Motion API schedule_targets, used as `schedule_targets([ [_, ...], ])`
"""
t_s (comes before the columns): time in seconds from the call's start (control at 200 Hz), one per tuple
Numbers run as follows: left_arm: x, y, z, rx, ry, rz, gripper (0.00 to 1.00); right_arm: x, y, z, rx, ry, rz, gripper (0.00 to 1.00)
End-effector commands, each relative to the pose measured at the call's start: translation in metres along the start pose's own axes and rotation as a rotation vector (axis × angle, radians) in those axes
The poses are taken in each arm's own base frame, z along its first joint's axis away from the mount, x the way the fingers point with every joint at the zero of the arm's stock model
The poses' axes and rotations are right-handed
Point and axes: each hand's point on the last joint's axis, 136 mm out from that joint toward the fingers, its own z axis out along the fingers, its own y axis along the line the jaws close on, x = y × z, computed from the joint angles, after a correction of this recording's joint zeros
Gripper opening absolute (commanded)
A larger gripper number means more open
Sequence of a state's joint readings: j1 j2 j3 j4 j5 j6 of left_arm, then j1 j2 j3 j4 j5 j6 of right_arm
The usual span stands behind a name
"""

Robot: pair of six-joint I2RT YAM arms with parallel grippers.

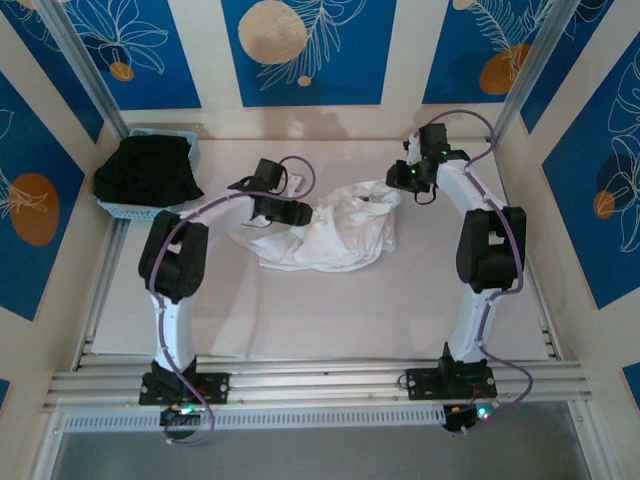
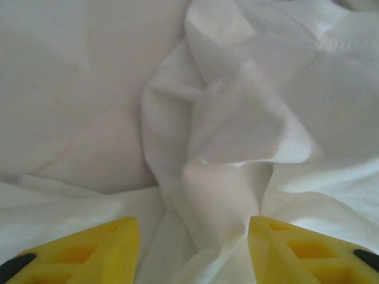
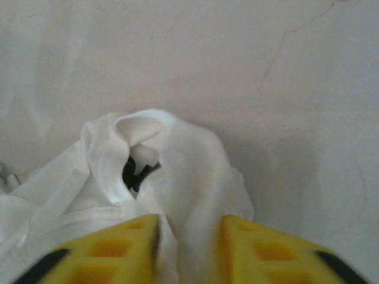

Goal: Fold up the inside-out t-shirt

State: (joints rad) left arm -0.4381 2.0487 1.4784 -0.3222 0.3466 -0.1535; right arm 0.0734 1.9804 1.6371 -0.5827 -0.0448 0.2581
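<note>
Pale worktop (image 1: 300, 320), crumpled white cloth t-shirt (image 1: 335, 235): my left tool (image 2: 192, 236) spread, right tool (image 3: 189, 236) parted above a fold (image 3: 183, 160), so lowering could snag and drag it.

Crumpled t-shirt (image 1: 330, 232) heaps at middle of worktop (image 1: 330, 315), blocks straight pass between arms. Near half of worktop bare, wide open. Bare strip behind t-shirt along far wall. Basket (image 1: 120, 209) with black garment (image 1: 148, 172) fills far-left corner. Side walls (image 1: 580, 220) hem both flanks. Left pincer (image 1: 303, 213): jaws apart, cloth fold standing between. Right pincer (image 1: 398, 186): gap open, cloth below fingertips.
</note>
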Motion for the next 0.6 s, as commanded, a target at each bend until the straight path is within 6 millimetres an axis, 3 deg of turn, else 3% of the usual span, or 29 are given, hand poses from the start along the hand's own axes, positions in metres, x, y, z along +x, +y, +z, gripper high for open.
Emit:
schedule_targets([
  [0.0,-0.001,-0.017,0.007,0.093,0.033,0.022,0.37,0.005,-0.01,-0.023,0.054,0.0,0.011,0.48],
  [0.1,0.0,-0.023,0.009,0.133,0.044,0.02,0.2,0.026,-0.026,-0.036,0.073,0.007,0.068,0.55],
  [0.165,-0.004,-0.024,0.004,0.135,0.028,0.016,0.0,0.043,-0.033,-0.042,0.071,0.02,0.103,0.57],
  [0.28,-0.02,-0.023,-0.014,0.137,-0.042,-0.012,0.0,0.078,-0.036,-0.043,0.065,0.075,0.146,0.58],
  [0.42,-0.032,-0.023,-0.033,0.128,-0.091,-0.019,0.0,0.116,-0.023,-0.032,-0.011,0.142,0.177,0.57],
  [0.595,-0.039,-0.025,-0.041,0.123,-0.117,-0.02,0.0,0.125,-0.012,-0.007,-0.113,0.205,0.22,0.55],
])
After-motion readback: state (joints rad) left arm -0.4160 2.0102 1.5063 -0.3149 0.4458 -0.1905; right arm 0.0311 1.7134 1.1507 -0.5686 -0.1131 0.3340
